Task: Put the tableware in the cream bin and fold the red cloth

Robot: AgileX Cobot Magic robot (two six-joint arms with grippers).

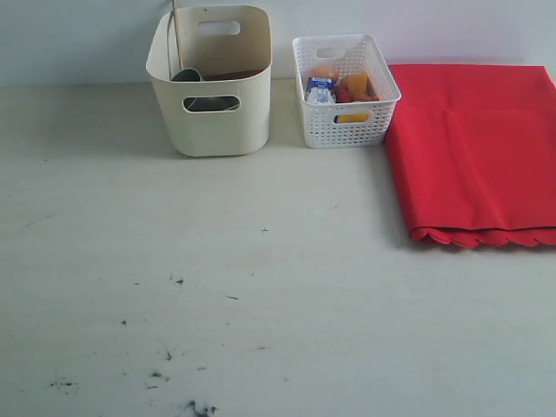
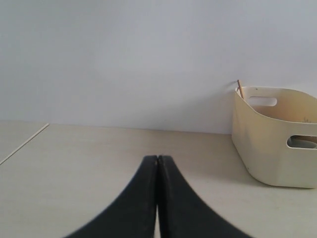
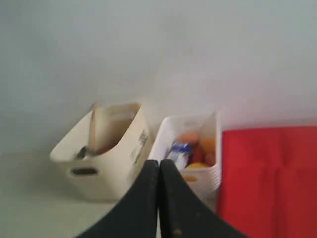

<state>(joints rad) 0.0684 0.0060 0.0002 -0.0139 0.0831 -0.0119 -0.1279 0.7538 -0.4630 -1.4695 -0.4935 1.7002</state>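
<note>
Left gripper (image 2: 157,159) pressed together tip to tip, pinching nothing, aimed low and level over the tabletop (image 2: 74,163) toward the far wall, well left of the cream bin (image 2: 267,148). Right gripper (image 3: 159,163) likewise closed and empty, raised over the table, aimed at the far row. Inside the bin, upright at far left of centre, a wooden chopstick (image 1: 176,35) standing near vertical against the left wall, tip above the rim, beside a grey rounded piece of tableware (image 1: 187,76). Just right of it, white lattice basket (image 1: 347,122) of food. Red cloth (image 1: 478,148) flat at far right, doubled, scalloped edges toward the near side. Right end cut off, long axis unclear.
</note>
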